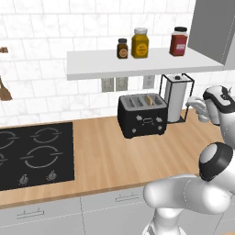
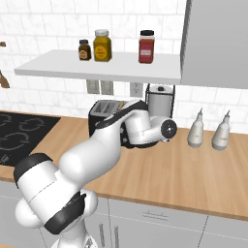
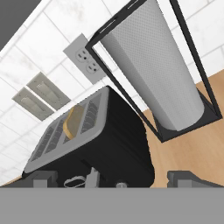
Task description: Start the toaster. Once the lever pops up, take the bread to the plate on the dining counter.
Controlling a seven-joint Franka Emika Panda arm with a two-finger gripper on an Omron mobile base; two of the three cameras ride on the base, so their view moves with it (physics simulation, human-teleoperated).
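The black four-slot toaster (image 1: 142, 115) stands on the wood worktop against the tiled wall. The bread (image 1: 149, 99) sticks up out of one of its right-hand slots. In the hand view the toaster (image 3: 109, 144) lies just ahead, seen from its front, with the tan bread (image 3: 73, 121) upright in a slot. My gripper (image 1: 196, 110) hovers to the right of the toaster, pointing at it. It is open, its fingertips (image 3: 40, 179) set wide apart with nothing between them. In the right base view my arm covers most of the toaster (image 2: 102, 110). The plate and the dining counter are out of view.
A paper towel roll in a black wire frame (image 1: 177, 97) stands right behind the toaster's right end. A white shelf (image 1: 137, 64) with three jars hangs above. A black cooktop (image 1: 34, 153) lies at the left. Two white bottles (image 2: 196, 131) stand at the right.
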